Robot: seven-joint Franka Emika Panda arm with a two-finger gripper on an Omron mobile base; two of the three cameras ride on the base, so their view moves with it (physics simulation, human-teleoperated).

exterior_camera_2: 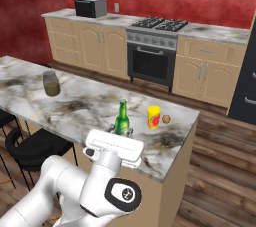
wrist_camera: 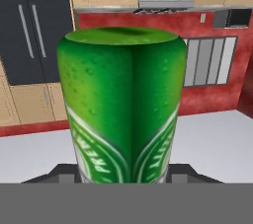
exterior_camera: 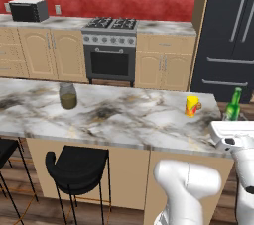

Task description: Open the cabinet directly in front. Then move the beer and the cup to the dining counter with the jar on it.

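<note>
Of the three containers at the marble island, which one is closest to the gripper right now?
The green beer bottle, held up in the gripper. The yellow cup stands beyond it, and the glass jar far along the island.

Glossy white rounded arm [exterior_camera_2: 65, 186] links (smooth, bulbous) with dark joint caps and grey rings.

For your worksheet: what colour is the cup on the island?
Yellow, red-orange mark; cup clearest in right base view.
</note>
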